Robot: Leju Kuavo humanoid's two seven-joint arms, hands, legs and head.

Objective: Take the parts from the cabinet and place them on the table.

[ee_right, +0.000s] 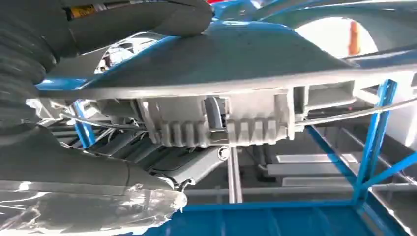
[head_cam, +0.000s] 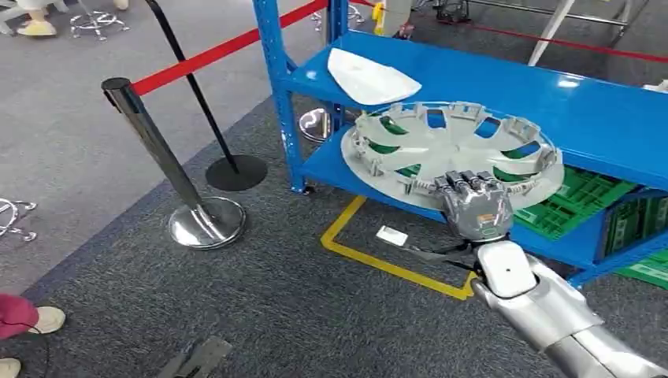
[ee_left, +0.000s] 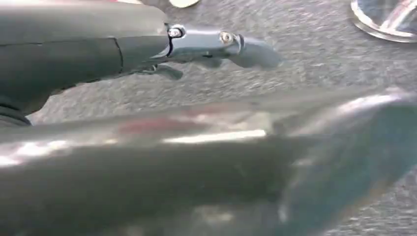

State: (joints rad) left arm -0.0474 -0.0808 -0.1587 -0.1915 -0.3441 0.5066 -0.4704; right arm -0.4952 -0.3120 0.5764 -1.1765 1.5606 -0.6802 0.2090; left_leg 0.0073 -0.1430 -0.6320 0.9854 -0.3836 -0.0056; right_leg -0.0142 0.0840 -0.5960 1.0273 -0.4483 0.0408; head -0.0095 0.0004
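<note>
Your right hand [head_cam: 475, 206] grips the near rim of a hubcap [head_cam: 453, 150], the fingers curled over the edge. In the right wrist view the thumb [ee_right: 142, 17] lies along one face of the rim and the fingers [ee_right: 196, 164] press the other, so the hand [ee_right: 74, 162] is clamped on the cap [ee_right: 236, 64].

The hubcap is a large round disc of pale grey plastic. Curved spokes fan out from its centre, with open slots between them. Small ribbed clips stand around its rim, and a thin wire ring runs past them. It is held roughly flat, its inner side up, in front of the blue rack [head_cam: 504, 87]. It sits at about the height of the upper shelf, and its far edge overlaps that shelf.

A white curved part [head_cam: 370, 76] lies on the upper shelf, just behind the cap. Green crates [head_cam: 587, 201] sit on the lower shelf, seen partly through the slots.

Your left hand [ee_left: 147, 44] hangs over grey carpet. Its fingers look stretched out with nothing in them, though the picture is blurred.

The floor is dark grey carpet, with yellow tape [head_cam: 378, 256] marking a corner by the rack. A small white piece sits on the end of a dark bar fixed to your right wrist. A chrome post [head_cam: 169, 169] with a red belt [head_cam: 220, 49] stands to your left, and a black post [head_cam: 209, 118] beyond it. A person's shoes [head_cam: 35, 323] show at the left edge.
</note>
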